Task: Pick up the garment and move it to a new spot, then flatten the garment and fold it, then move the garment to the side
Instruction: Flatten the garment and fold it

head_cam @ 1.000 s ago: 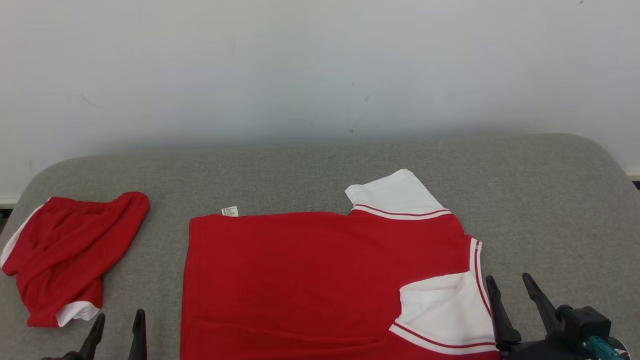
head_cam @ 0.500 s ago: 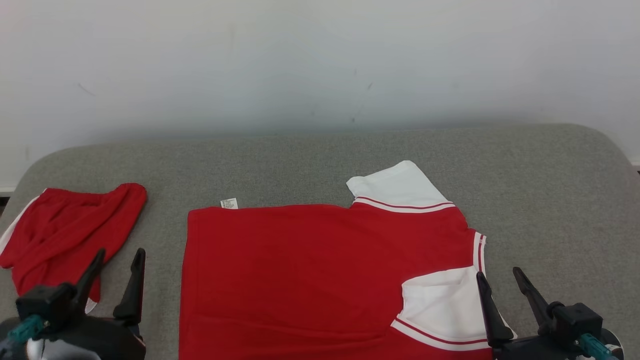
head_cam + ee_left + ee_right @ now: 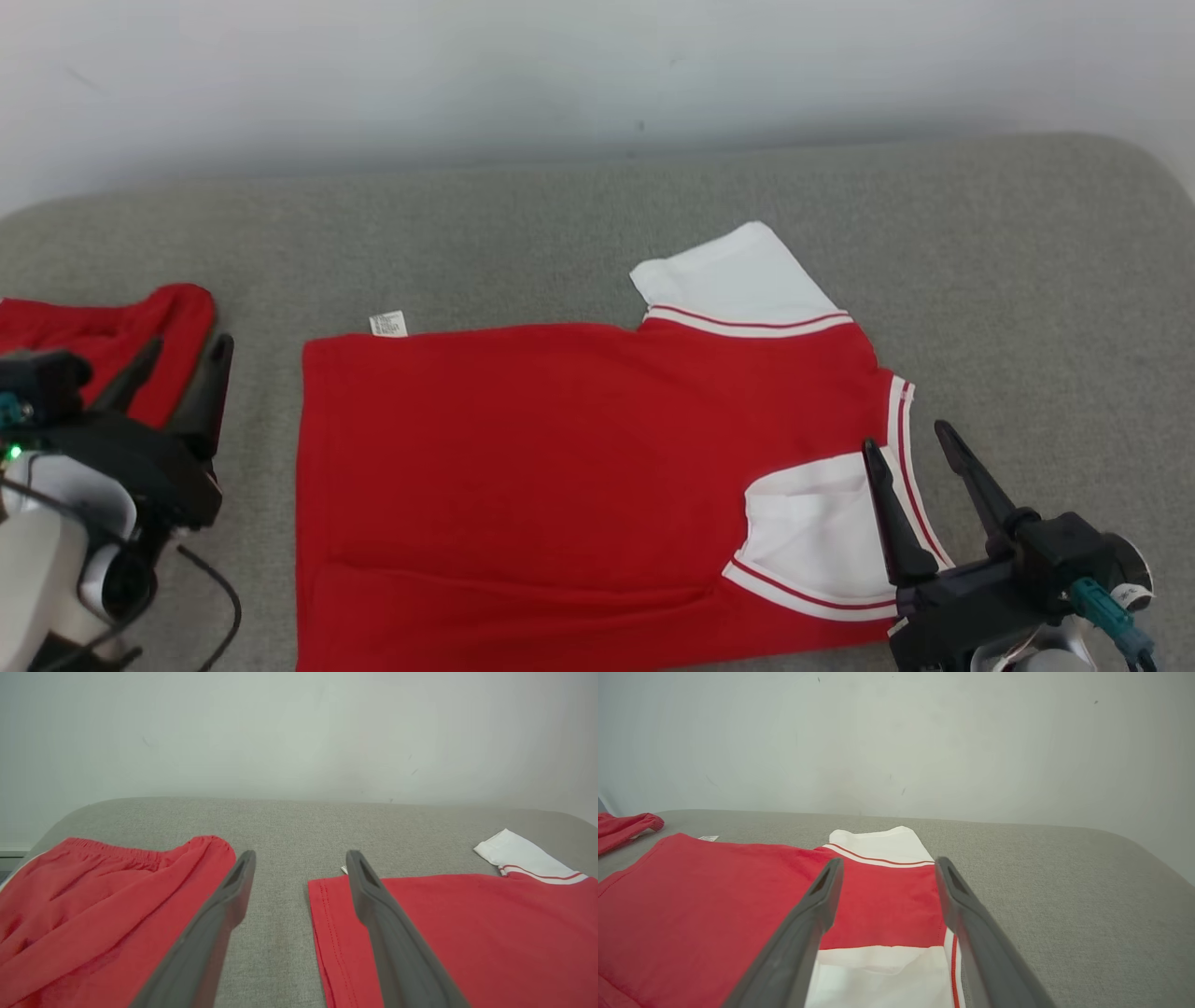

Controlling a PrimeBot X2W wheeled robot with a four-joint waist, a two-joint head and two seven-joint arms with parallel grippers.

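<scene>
Partly hidden shorts (image 3: 98,327) behind spread left end effector (image 3: 189,343); shirt (image 3: 523,467) cropped below; right end effector (image 3: 906,437) spread.

The head camera looks down from above onto the bench (image 3: 560,205); both wrist cameras sit low, facing the wall (image 3: 299,728), sharing the red shirt (image 3: 523,448).

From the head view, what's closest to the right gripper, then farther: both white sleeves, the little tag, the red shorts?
1. Near white sleeve, beside the right gripper.
2. Far white sleeve, toward the wall.
3. Little tag, middle left.
4. Red shorts, far left.
</scene>
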